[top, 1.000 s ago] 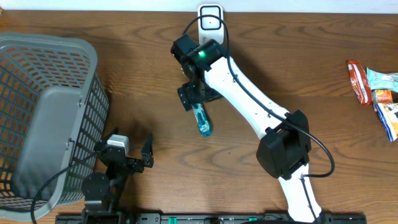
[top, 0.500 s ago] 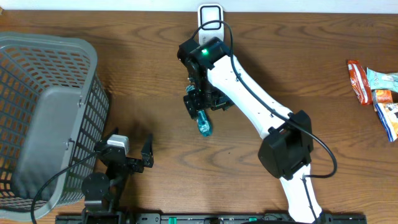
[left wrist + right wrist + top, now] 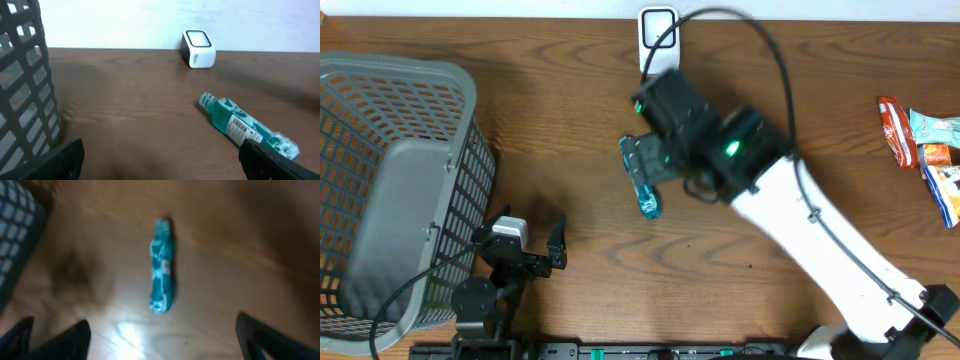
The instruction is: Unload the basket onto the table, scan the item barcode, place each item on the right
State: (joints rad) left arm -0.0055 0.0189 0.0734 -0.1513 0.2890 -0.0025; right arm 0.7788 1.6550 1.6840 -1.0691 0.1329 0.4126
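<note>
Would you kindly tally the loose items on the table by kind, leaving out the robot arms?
Basket: 1
Scanner: 1
Teal bottle: 1
Snack packets: 4, though they overlap at the frame edge, so this count is approximate
Total: 7

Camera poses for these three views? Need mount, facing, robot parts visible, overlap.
Overhead: fixed above the table, looking straight down; shows left arm, right arm, basket, scanner, bottle.
Left wrist: low by the tabletop, facing the far wall; open left pincer tips at the bottom corners.
Right wrist: above the table, looking down on the bottle, blurred; open right pincer tips along the bottom.
Shared: all three see the bottle and basket; the scanner shows only in overhead and left wrist.
</note>
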